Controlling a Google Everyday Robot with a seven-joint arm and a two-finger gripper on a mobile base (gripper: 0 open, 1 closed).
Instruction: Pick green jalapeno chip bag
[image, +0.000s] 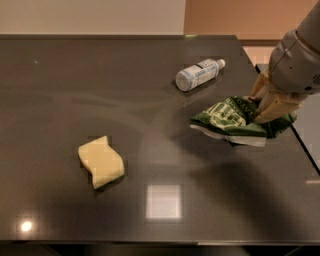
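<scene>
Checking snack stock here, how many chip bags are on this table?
1. The green jalapeno chip bag is at the table's right side, near the bottle, its right end held in the gripper. No others seem hidden.

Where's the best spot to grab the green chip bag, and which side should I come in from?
Grip the green jalapeno chip bag at its crumpled right end, coming down from above on the right. That end bunches into a ridge the fingers can pinch, while the left part spreads wide and flat. The gripper is closed on that end.
</scene>
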